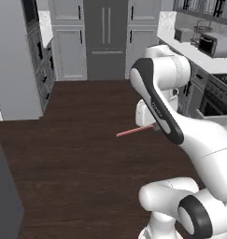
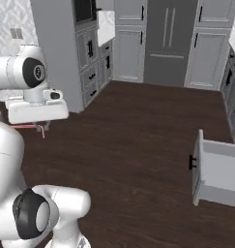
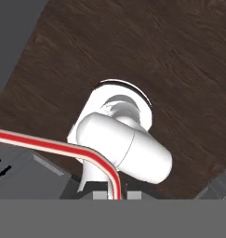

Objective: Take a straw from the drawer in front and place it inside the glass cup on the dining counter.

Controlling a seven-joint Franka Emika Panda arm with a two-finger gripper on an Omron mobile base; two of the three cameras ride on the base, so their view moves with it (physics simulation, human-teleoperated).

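Your white two-finger gripper [image 2: 40, 128] is closed tight on the thin red straw [image 1: 133, 131], holding it near one end. In the left base view the straw sticks out leftward from behind the arm's forearm, roughly level and slightly tilted, well above the dark brown wood floor [image 1: 82, 154]. In the right base view you see just a short red piece of it under the flat white hand, at the far left of the picture. In the hand view the straw runs in from the left edge and turns down toward the fingertips at the bottom; that bend may be the close lens rather than the straw itself, so treat the shape as uncertain.

The wide light-grey drawer [image 2: 219, 173] with its flat front panel and small black bar handle [image 2: 191, 162] stands pulled open on the right side of the right base view, well apart from the gripper. What you can see of its inside looks bare grey.

Far ahead stands a row of tall grey cabinet doors [image 1: 105, 39]. To the right in the left base view runs a white counter [image 1: 192, 51] carrying a light-grey microwave with a dark door [image 1: 212, 45].
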